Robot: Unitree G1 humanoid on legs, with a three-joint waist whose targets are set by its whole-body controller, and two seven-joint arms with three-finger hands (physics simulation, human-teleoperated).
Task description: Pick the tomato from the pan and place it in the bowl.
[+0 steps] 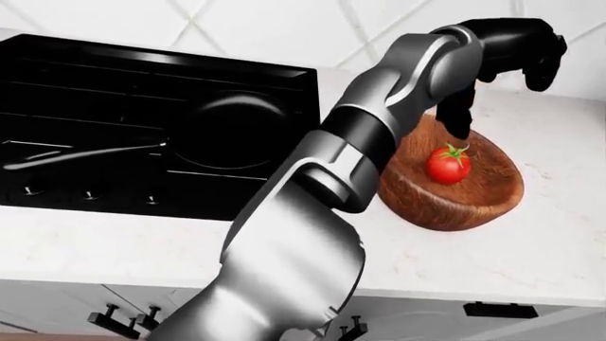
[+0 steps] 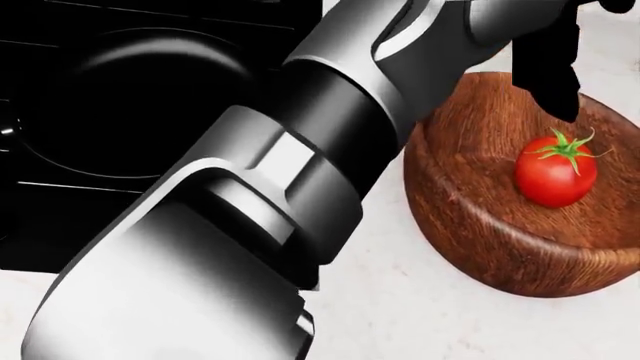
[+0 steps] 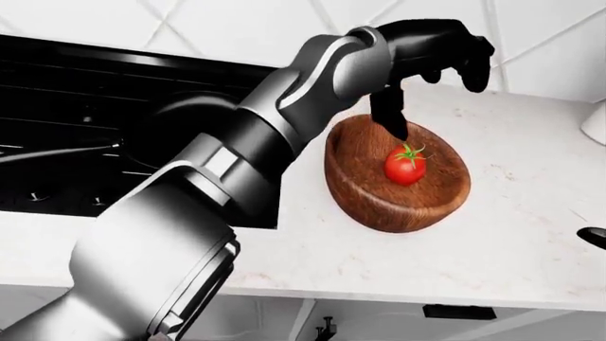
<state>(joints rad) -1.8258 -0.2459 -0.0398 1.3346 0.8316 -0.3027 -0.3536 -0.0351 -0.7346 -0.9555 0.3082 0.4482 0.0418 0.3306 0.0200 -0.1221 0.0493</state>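
The red tomato (image 1: 448, 163) with its green stem lies inside the brown wooden bowl (image 1: 445, 213) on the pale counter. My left arm reaches across from the lower left. Its black hand (image 1: 502, 99) hangs open just above the bowl's top edge, one finger (image 1: 460, 121) pointing down toward the tomato without touching it. The black pan (image 1: 232, 131) stands empty on the stove, left of the bowl, its handle pointing left. The head view shows the tomato (image 2: 555, 176) in the bowl (image 2: 480, 225) close up. My right hand does not show.
The black stove (image 1: 94, 71) fills the left of the views. A white tiled wall (image 1: 284, 28) runs along the top. The counter's near edge (image 1: 474, 284) has cabinet handles below. A small dark shape (image 3: 593, 237) sits at the right-eye view's right edge.
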